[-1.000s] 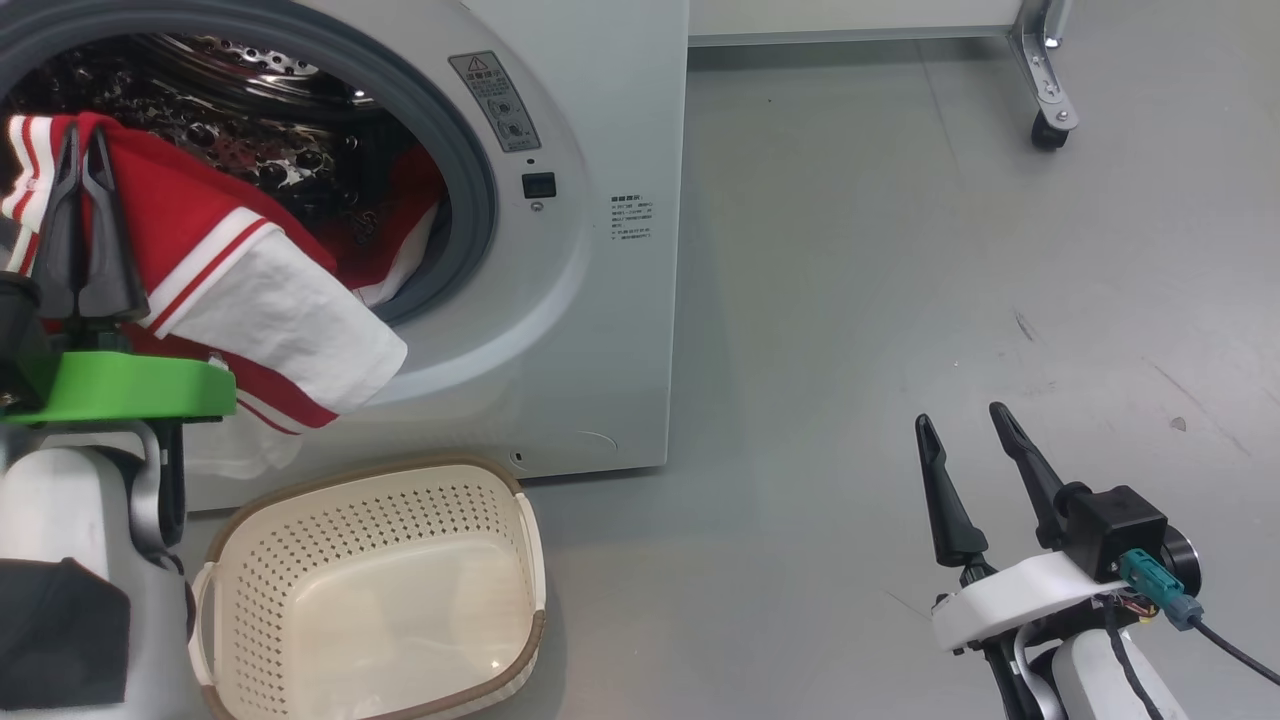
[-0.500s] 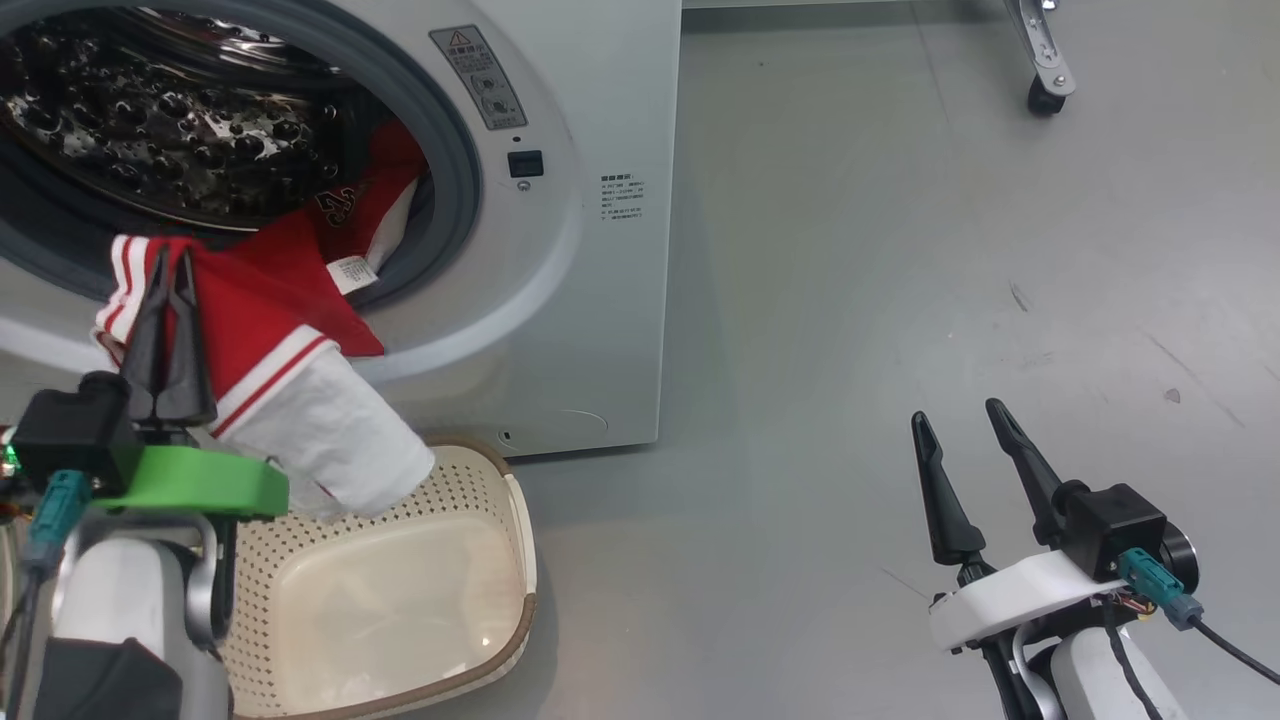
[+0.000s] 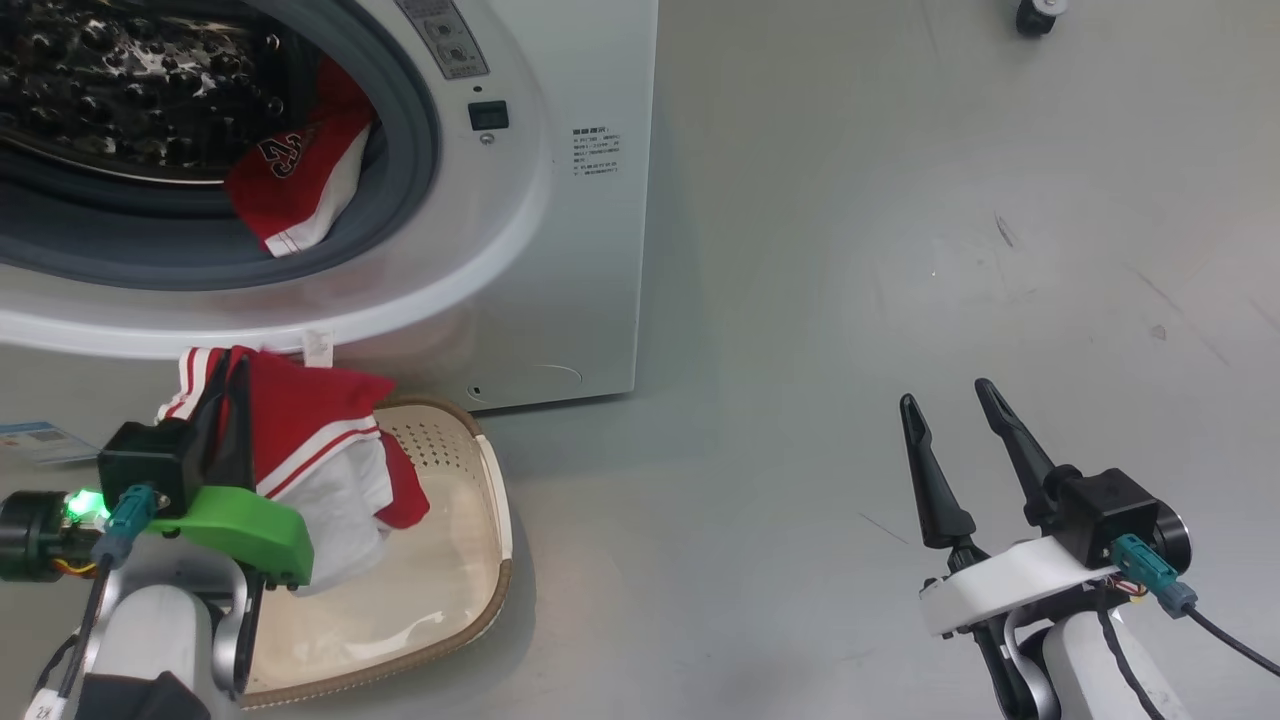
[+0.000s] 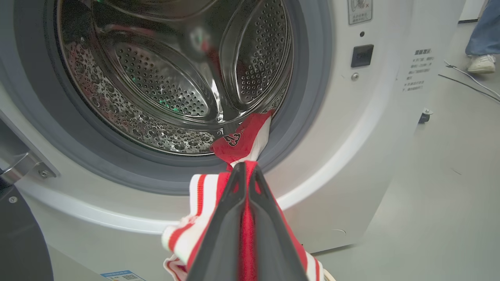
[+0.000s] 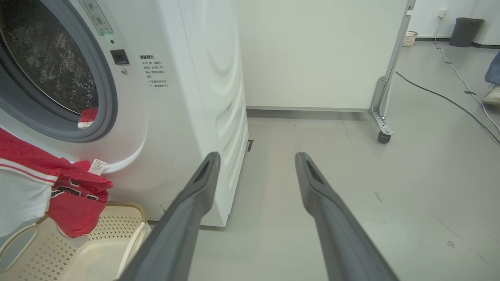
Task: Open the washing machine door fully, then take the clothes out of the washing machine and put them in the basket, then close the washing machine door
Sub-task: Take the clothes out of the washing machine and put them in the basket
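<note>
The white washing machine (image 3: 560,250) stands with its drum uncovered; the washing machine door is swung aside, and a black piece by the hinge (image 4: 19,234) may be its rim. One of the clothes, red with white, lies in the drum mouth (image 3: 295,185) on the grey gasket. My left gripper (image 3: 228,365) is shut on another red and white garment (image 3: 320,450). That garment hangs over the cream basket (image 3: 497,500), its lower end inside. My right gripper (image 3: 946,395) stands open and empty over bare floor at the right, apart from everything.
A blue label sticker (image 3: 35,440) is on the machine's lower front. A caster (image 5: 383,136) of a white partition stands behind the machine. Cables (image 5: 441,97) cross the floor at the back right, near a person's shoe (image 5: 493,95). Grey floor stretches to the machine's right.
The head camera has tilted down. My left gripper has drawn the garment out of the drum and lowered it over the basket. The right gripper has held still.
</note>
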Robot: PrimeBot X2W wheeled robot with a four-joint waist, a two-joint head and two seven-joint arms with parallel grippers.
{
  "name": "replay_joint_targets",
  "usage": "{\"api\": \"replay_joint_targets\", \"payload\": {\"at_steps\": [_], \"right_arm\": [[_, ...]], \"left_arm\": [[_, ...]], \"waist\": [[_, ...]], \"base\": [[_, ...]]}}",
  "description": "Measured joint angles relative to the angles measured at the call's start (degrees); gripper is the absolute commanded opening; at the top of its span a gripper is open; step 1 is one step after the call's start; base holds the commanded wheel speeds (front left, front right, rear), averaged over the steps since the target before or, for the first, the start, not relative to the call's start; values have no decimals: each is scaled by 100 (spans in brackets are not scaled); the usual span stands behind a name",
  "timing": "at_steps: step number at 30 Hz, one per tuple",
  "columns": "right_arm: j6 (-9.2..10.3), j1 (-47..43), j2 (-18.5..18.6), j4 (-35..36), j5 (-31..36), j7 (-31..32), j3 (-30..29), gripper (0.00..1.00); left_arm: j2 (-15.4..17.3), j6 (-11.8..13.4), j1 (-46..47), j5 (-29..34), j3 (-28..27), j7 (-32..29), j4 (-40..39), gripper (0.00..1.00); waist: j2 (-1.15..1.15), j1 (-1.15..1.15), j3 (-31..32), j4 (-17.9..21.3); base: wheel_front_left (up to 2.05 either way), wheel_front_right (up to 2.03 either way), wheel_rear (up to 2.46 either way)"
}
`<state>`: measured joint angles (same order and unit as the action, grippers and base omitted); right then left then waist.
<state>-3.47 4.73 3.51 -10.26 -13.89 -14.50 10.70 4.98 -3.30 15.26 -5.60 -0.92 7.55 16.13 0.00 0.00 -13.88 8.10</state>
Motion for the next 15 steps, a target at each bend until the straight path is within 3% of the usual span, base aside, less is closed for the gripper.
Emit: {"api": "replay_joint_targets", "payload": {"at_steps": [15], "right_arm": [[-49,446,-22,183,44,0,87,100]], "left_arm": [[131,51,199,202,151,-405,569,0]], "waist": [[0,0,-849,312]], "base": [[0,0,0]]}}
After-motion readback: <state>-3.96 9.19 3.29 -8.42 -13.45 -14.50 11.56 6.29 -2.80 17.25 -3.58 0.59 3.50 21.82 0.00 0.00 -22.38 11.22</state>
